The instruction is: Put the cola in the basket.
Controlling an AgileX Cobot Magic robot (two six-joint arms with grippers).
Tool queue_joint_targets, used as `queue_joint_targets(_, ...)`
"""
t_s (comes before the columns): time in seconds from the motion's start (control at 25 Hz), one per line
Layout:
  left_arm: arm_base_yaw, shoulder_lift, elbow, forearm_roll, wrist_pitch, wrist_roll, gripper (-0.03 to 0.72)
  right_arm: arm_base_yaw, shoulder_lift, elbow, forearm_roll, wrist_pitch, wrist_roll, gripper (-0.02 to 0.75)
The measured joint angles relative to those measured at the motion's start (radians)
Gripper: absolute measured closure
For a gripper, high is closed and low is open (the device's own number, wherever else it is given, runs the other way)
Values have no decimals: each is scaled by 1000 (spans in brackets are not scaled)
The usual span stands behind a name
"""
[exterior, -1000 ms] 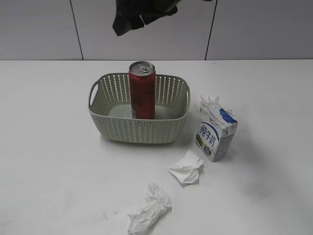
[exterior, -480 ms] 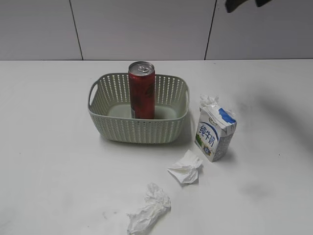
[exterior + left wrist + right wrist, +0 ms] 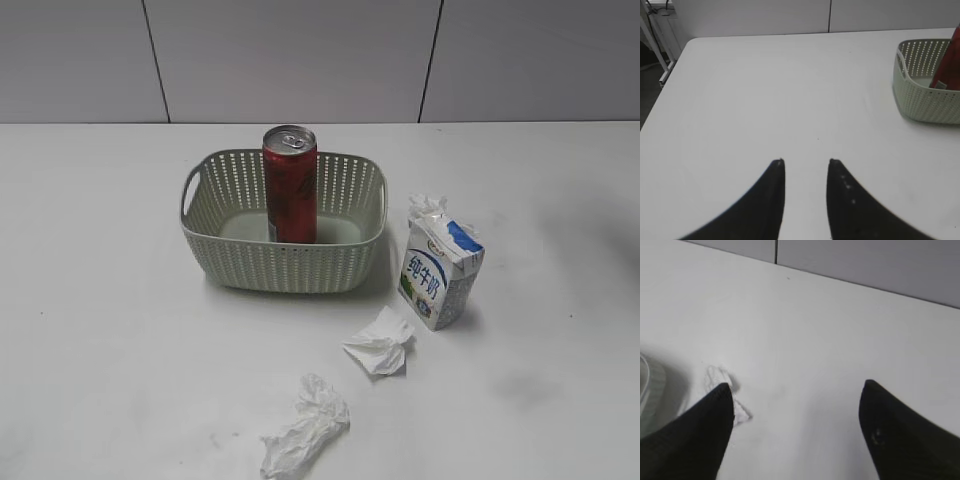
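The red cola can (image 3: 291, 185) stands upright inside the pale grey-green basket (image 3: 285, 265) at the table's middle. No gripper shows in the exterior view. In the left wrist view my left gripper (image 3: 805, 161) is open and empty over bare table, well left of the basket (image 3: 920, 97), where a strip of the cola (image 3: 950, 70) shows at the right edge. In the right wrist view my right gripper (image 3: 797, 385) is wide open and empty above the table, beside a crumpled tissue (image 3: 720, 377).
A white-and-blue milk carton (image 3: 438, 275) stands right of the basket with a crumpled tissue (image 3: 428, 207) behind it. Two more crumpled tissues (image 3: 381, 343) (image 3: 305, 425) lie in front. The table's left edge (image 3: 662, 95) shows in the left wrist view.
The right arm, above the cola a second ago, moved up and to the right and has left the exterior view. The cola stays standing in the basket.
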Motion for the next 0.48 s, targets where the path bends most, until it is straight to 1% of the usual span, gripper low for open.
queue_joint_targets(0.2,0,0,0,0,0,0,457,-5,-77,75,-54,102,2,148)
queue_joint_targets(0.32,0,0,0,0,0,0,456,-21,-135,145,-62,114,3,148)
queue_joint_targets(0.48,0,0,0,0,0,0,456,-39,-242,291,-65,116,3,148)
